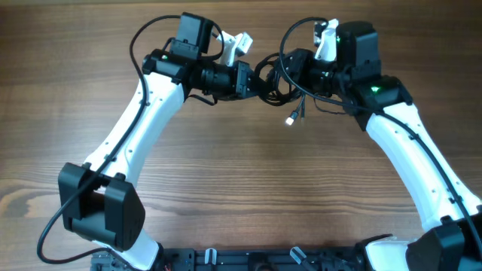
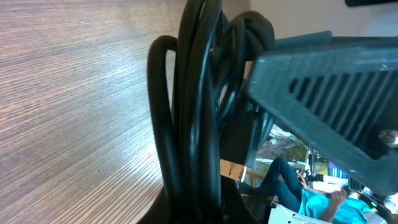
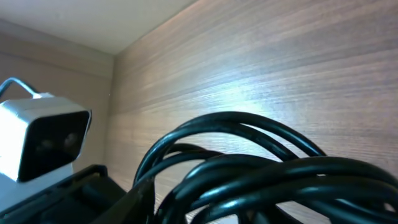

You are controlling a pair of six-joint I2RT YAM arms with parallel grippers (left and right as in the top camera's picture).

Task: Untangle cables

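Observation:
The cables (image 1: 269, 78) form a black coiled bundle held above the table at the far middle, between my two grippers. A loose strand with a small white plug end (image 1: 290, 119) hangs toward the near side. My left gripper (image 1: 252, 78) comes in from the left and is shut on the cables (image 2: 193, 93), which run upright out of its jaws. My right gripper (image 1: 291, 75) is at the bundle's right side. In the right wrist view the cable loops (image 3: 261, 168) fill the bottom and hide its jaws, so its grip does not show.
The wooden table (image 1: 241, 188) spreads below both arms. The grey body of the right gripper (image 2: 323, 81) looms close in the left wrist view. The left arm's white camera (image 3: 43, 140) shows at the left of the right wrist view. Arm bases sit along the near edge.

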